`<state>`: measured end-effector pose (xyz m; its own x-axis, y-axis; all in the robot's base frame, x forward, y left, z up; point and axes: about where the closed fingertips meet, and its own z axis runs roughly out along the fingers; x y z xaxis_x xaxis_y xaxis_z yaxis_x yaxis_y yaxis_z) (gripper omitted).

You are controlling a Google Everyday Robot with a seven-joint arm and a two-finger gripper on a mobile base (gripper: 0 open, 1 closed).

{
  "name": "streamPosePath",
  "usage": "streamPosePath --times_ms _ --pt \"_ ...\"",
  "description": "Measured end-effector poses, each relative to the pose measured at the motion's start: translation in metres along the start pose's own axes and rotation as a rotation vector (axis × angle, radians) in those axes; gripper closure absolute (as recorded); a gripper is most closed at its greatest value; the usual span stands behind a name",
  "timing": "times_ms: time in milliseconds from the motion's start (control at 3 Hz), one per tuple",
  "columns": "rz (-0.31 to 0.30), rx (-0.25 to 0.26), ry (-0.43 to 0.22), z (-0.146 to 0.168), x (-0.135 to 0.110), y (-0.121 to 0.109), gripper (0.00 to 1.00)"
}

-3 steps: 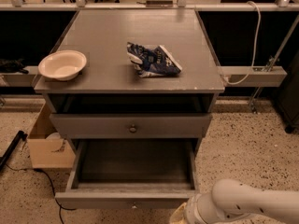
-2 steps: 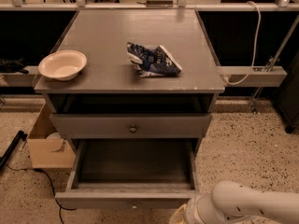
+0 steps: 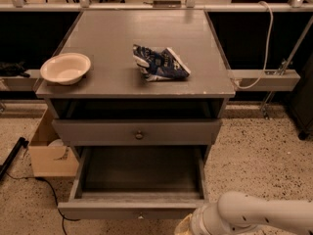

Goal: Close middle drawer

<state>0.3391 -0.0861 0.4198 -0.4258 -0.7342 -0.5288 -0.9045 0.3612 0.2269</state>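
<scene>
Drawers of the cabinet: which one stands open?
The middle drawer, pulled out below the closed drawer, bare box showing; the pincer is by its front right corner.

Grey cabinet top [image 3: 122, 38], flat, worn along its front edge. White bowl [image 3: 65, 68] sits upright on it at the front left corner. Right of the bowl, well apart, a crumpled blue-and-white bag [image 3: 159, 63] lies near mid-top. Below the bowl, on the speckled floor [image 3: 259, 151], stands an open cardboard box [image 3: 49, 153]. Gripper [image 3: 188, 225] is low, far below and right of the bowl.
</scene>
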Motion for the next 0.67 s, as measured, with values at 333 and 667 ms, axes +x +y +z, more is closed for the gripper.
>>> streamPosePath --times_ms 333,667 --pt "0.002 -0.002 0.0 0.011 -0.004 -0.013 1.0" --pt "-0.019 -0.007 0.008 0.026 -0.023 -0.026 1.0"
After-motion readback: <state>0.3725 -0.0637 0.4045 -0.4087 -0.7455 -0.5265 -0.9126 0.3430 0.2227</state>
